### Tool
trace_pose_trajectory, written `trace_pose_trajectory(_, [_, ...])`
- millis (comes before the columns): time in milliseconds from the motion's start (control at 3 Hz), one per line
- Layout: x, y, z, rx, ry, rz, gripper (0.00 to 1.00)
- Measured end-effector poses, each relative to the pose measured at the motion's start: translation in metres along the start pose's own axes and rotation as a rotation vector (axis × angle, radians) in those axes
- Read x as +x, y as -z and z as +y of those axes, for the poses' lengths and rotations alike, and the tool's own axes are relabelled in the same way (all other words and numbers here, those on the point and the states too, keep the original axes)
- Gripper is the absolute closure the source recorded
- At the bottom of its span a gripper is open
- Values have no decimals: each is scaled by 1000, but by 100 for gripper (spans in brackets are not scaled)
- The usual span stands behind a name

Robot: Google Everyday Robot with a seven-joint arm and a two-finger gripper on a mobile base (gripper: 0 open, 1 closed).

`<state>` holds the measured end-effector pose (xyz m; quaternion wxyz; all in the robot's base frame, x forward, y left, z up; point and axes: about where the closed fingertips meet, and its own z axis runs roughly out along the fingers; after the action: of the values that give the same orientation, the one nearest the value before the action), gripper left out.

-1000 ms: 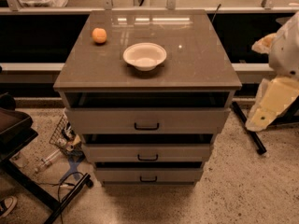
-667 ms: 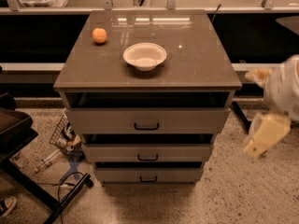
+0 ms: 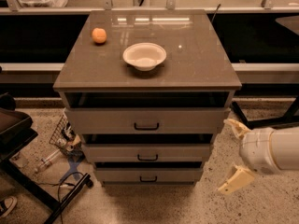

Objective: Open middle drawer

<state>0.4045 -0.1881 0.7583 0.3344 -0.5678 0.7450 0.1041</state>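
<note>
White round bowl (image 3: pixel 145 56) centred on grey tabletop (image 3: pixel 196 64), small orange fruit (image 3: pixel 98 35) behind-left, cream end effector (image 3: pixel 236 154) right of grey-brown middle drawer (image 3: pixel 182 152), not touching

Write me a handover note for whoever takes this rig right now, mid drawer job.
Gripper: open, empty, low beside the cabinet's right side, touching nothing.
Middle drawer: second of three, looks closed; its black bar handle is untouched.
Done: nothing on the drawer yet.
Left: bring the gripper round to the front, close on the handle, pull straight out.
Bowl and orange sit on top, out of the way.
</note>
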Motion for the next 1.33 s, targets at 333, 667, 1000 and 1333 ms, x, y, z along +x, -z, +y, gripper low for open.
trace_pose_trajectory(333, [6,-9,-20,89,67,-23,0])
trace_pose_trajectory(667, [6,-9,-21,94,73,-21,0])
trace_pose_trajectory(1000, [11,-32,-18,90,64,-30,0])
trace_pose_trajectory(1333, [32,-94,-5,75,51,-76,0])
